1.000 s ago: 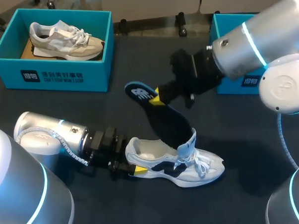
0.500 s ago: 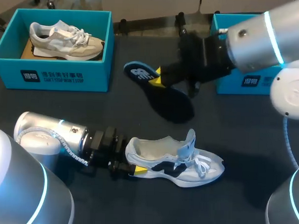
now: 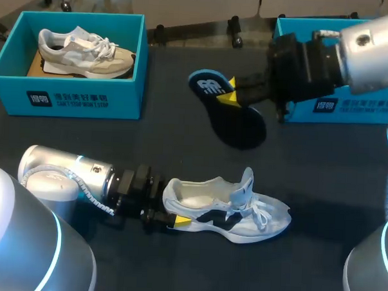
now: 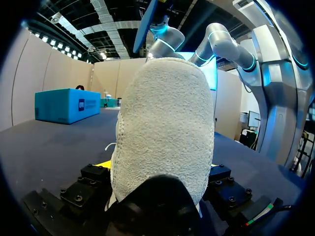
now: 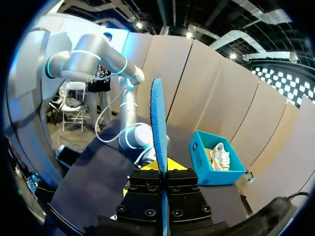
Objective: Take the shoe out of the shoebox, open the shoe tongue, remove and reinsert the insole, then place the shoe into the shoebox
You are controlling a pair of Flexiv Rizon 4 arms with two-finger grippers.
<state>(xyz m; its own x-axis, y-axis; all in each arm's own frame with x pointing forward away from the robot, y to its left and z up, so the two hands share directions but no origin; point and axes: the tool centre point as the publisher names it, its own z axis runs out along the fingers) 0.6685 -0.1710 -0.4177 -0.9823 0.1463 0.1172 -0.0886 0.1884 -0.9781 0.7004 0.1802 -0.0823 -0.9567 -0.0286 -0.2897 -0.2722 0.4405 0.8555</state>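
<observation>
White, nubbly lining covers the heel of the shoe (image 3: 226, 211), which stands on the dark matte table (image 3: 162, 141) with its mesh tongue pulled upright. The left gripper (image 3: 176, 220) pinches that heel from both sides, its arm lying low along the table. Further off, the right gripper (image 3: 229, 97) is clamped on a thin, dark insole (image 3: 237, 125) with a blue heel end, held off the table. Beyond, a teal cardboard shoebox (image 3: 86, 102) holds a beige shoe (image 3: 82, 50) — a second teal shoebox (image 3: 350, 107) sits behind the right arm.
</observation>
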